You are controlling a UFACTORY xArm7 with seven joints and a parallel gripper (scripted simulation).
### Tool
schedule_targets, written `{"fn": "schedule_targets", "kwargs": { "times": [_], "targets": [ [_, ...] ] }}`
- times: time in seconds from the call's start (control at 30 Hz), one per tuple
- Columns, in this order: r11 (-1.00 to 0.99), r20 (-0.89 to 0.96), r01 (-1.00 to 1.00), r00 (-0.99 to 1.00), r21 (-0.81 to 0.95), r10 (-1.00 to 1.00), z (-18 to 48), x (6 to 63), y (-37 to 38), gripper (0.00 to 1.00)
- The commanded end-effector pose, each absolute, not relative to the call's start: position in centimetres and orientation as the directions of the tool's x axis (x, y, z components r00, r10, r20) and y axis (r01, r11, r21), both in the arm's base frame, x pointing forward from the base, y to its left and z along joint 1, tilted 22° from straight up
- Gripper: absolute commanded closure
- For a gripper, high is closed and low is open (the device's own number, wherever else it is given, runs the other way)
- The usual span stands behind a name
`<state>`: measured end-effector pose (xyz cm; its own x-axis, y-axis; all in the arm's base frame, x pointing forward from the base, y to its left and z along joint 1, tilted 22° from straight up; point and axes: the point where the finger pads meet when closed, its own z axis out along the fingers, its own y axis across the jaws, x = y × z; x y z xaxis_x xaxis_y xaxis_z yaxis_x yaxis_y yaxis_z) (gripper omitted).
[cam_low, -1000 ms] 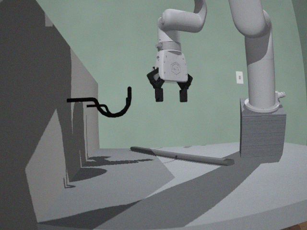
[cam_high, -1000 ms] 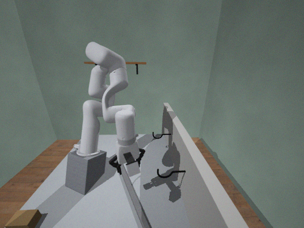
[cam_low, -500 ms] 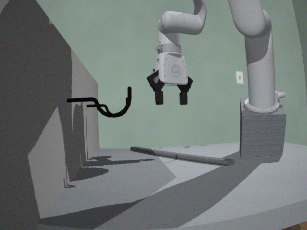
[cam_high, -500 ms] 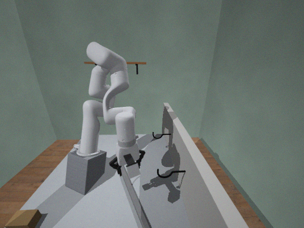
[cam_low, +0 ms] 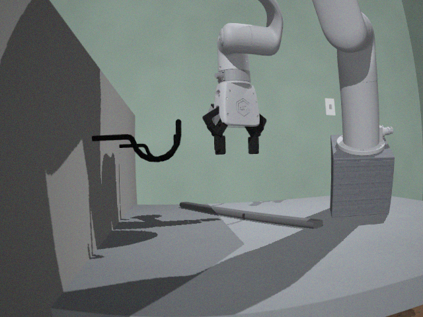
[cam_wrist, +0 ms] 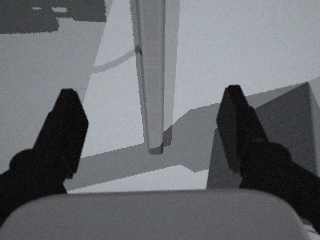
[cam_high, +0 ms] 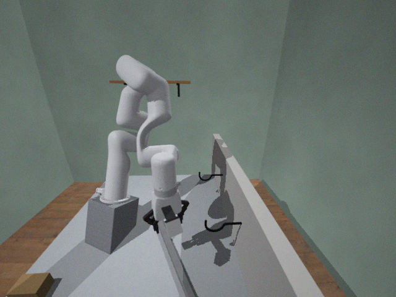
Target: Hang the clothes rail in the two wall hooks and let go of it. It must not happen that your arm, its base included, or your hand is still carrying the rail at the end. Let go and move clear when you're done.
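The grey clothes rail (cam_low: 250, 215) lies flat on the grey table top; it also shows in the top view (cam_high: 174, 258) and in the wrist view (cam_wrist: 152, 75), running away from me between my fingers. My gripper (cam_low: 234, 146) is open and empty, hanging well above the rail near one of its ends; it also shows in the top view (cam_high: 166, 220) and in the wrist view (cam_wrist: 152, 130). Two black wall hooks (cam_high: 210, 176) (cam_high: 222, 226) stick out of the low grey wall (cam_high: 252, 223), to the side of the gripper and about level with it (cam_low: 153, 144).
The arm's grey base block (cam_high: 111, 222) stands on the table behind the rail. A brown box (cam_high: 28, 284) sits at the table's near left corner. A wooden shelf (cam_high: 150, 81) hangs on the far room wall.
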<state>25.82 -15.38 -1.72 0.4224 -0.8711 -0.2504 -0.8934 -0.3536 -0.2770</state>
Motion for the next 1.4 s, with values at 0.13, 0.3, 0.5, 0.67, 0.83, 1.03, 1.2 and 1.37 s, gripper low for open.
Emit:
{"fn": "schedule_targets", "kwargs": {
  "times": [0.13,0.3,0.5,0.67,0.83,1.03,1.2,1.37],
  "targets": [
    [-0.353,-0.246,-0.893,0.422,-0.279,-0.873,-2.7,26.1,-15.2,0.0],
    [-0.353,-0.246,-0.893,0.422,-0.279,-0.873,-3.5,26.2,-14.9,0.0],
    [-0.353,-0.246,-0.893,0.422,-0.279,-0.873,-4.1,26.3,-14.7,0.0],
    [-0.353,-0.246,-0.893,0.422,-0.279,-0.873,-4.9,26.5,-14.4,0.0],
    [-0.353,-0.246,-0.893,0.422,-0.279,-0.873,-5.6,26.6,-14.1,0.0],
    [-0.353,-0.246,-0.893,0.422,-0.279,-0.873,-6.4,26.7,-13.8,0.0],
    [-0.353,-0.246,-0.893,0.422,-0.279,-0.873,-7.0,26.8,-13.6,0.0],
    [-0.353,-0.246,-0.893,0.422,-0.279,-0.873,-7.8,27.0,-13.3,0.0]
  ]
}}
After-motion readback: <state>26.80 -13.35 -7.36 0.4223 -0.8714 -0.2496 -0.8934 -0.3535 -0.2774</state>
